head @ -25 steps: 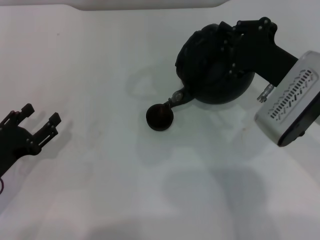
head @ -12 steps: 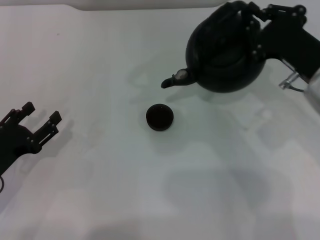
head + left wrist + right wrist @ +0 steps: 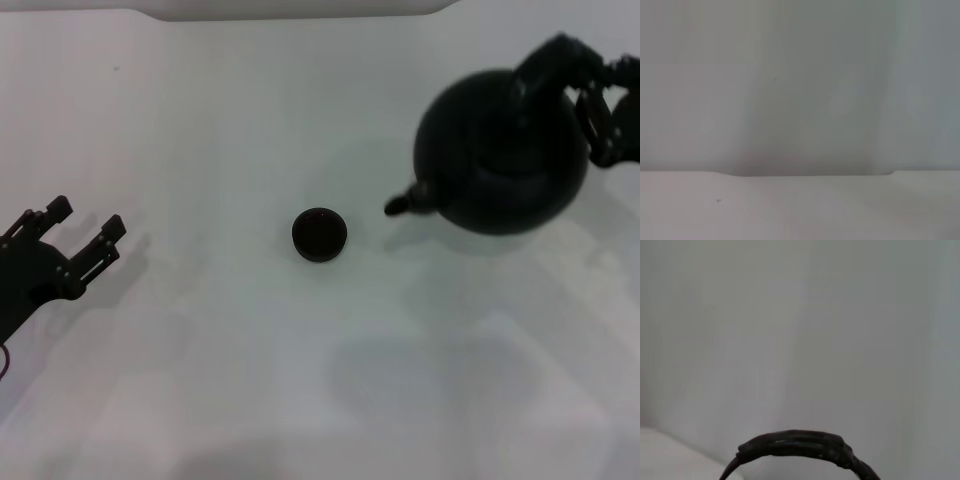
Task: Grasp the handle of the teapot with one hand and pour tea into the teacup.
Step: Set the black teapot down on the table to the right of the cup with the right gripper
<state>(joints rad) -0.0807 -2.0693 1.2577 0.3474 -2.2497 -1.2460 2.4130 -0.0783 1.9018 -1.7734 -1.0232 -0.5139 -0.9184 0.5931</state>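
White table (image 3: 220, 380), teacup (image 3: 320, 234) beside teapot (image 3: 500, 150)

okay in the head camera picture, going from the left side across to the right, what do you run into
left gripper → teacup → teapot → right gripper, at the teapot's handle by the right edge.

The teacup (image 3: 320, 234) sits mid-table (image 3: 250, 380), the teapot (image 3: 500, 150) to its right, spout toward it.

Right end effector (image 3: 600, 100) grips the handle (image 3: 545, 65); teapot (image 3: 500, 150) right of teacup (image 3: 319, 234).
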